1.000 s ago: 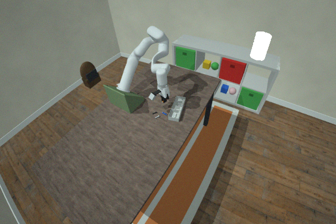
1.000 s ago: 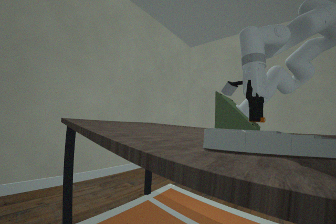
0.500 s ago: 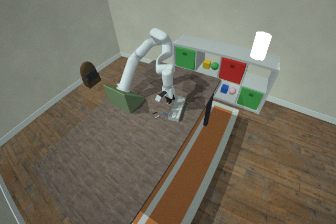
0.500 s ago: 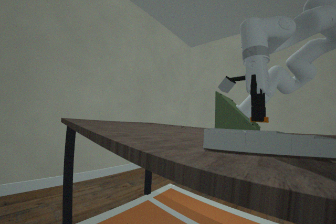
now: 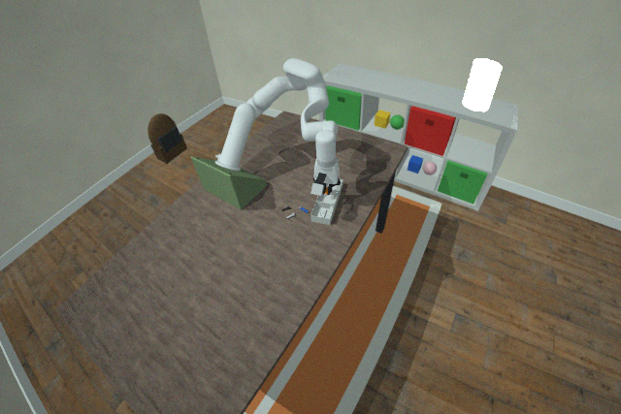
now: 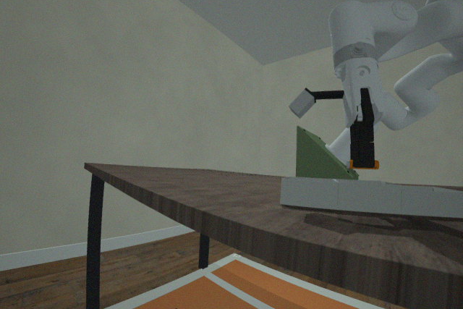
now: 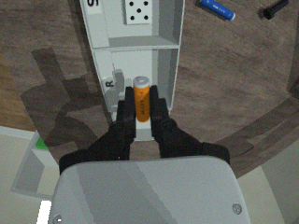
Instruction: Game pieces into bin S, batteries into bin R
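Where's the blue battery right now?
On the table, outside the bins: the wrist view has the blue battery at the top, between the domino's compartment and a black bolt.

Top looks down from far above the jaws; exterior faces them nearer, from low; wrist peers closely past them; all share the bins (image 5: 321,221) (image 6: 368,197) (image 7: 135,47).
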`<action>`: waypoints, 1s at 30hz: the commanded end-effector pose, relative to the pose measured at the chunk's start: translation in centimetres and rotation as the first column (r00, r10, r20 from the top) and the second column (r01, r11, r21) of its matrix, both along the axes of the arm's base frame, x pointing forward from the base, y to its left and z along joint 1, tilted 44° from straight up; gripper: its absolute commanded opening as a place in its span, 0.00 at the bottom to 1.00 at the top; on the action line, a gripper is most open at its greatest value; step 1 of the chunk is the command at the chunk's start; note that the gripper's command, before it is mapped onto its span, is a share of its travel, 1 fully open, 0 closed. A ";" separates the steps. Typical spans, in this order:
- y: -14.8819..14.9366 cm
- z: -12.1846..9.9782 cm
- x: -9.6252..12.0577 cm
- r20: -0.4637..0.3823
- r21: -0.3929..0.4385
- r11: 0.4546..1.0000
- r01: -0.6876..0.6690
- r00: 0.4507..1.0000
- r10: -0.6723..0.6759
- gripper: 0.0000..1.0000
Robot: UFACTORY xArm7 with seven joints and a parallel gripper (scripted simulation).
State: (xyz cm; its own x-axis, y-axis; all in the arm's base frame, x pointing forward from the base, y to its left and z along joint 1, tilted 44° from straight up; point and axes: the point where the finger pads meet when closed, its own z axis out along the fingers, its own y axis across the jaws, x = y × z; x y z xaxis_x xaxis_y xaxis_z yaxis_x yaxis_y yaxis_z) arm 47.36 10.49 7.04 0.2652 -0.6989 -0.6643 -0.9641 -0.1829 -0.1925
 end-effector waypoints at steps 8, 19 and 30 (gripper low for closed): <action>-0.2 0.1 0.0 0.003 0.001 1.000 0.001 1.000 -0.001 0.00; 0.7 -1.0 -0.1 0.003 0.001 1.000 0.001 1.000 -0.001 0.00; 2.0 -2.3 -0.1 0.003 0.001 1.000 0.001 1.000 -0.001 0.00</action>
State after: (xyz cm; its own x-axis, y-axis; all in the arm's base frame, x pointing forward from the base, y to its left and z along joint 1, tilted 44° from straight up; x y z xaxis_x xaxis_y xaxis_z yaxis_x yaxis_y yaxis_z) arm 47.13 12.31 5.00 0.2669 -0.6971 -0.6654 -0.9637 -0.1847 -0.1930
